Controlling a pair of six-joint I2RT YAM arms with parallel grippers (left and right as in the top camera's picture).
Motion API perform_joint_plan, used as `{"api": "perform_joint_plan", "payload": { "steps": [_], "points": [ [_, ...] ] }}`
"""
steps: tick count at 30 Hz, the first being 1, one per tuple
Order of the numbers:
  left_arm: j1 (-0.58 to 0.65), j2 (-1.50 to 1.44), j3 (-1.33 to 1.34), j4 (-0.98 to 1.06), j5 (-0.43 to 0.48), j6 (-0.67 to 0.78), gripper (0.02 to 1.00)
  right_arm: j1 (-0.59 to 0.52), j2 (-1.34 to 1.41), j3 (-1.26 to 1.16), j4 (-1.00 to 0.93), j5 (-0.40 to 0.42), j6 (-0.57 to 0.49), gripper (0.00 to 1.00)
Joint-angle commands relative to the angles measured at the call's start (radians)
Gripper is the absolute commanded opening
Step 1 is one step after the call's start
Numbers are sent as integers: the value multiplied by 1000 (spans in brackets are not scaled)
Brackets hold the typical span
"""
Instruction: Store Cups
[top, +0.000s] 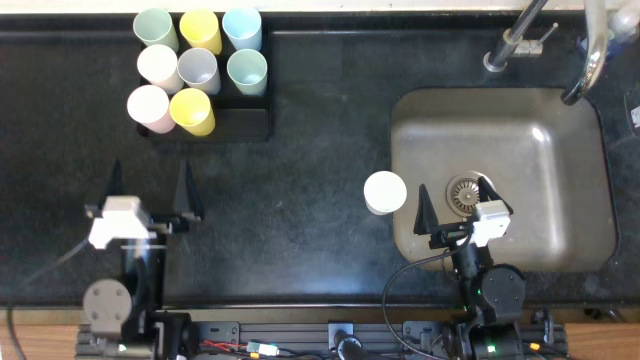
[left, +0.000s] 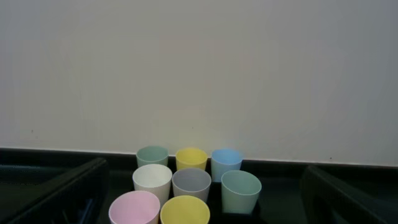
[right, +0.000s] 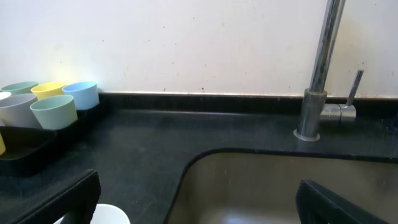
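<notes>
At the left of the counter (top: 300, 200) the left gripper (top: 150, 180) hung with its two fingers spread wide and nothing between them. Straight ahead of those fingertips, well apart from them, sat a black tray (top: 250, 125) against the back wall, filled with pastel cups standing upright in rows. Nearest the fingers stood the pink cup (top: 150, 108) and a yellow cup (top: 192, 110), touching or nearly so. The grey cup (top: 198, 70) stood behind them in the middle of the group, with a blue cup (top: 242, 28) in the farthest row. The tray's near corner, off beyond the line of the right-hand finger, held no cup.

Further along, a white cup (top: 385, 192) stood alone on the counter at the lip of the sink (top: 560, 150). It was just outside the left finger of the right gripper (top: 455, 200), close to it though I could not tell if they touched. That gripper's fingers were also parted and held nothing. They pointed out over the basin, with the drain (top: 465, 193) lying between them in the top view. Beyond its fingertips, at the back rim of the sink, rose the chrome faucet (top: 515, 40).
</notes>
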Motion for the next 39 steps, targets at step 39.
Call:
{"api": "perform_joint_plan", "payload": {
  "steps": [39],
  "points": [
    [3,-161,-175,-266,134,23,1000,5,-10,-13,6,1,0,998]
  ]
}}
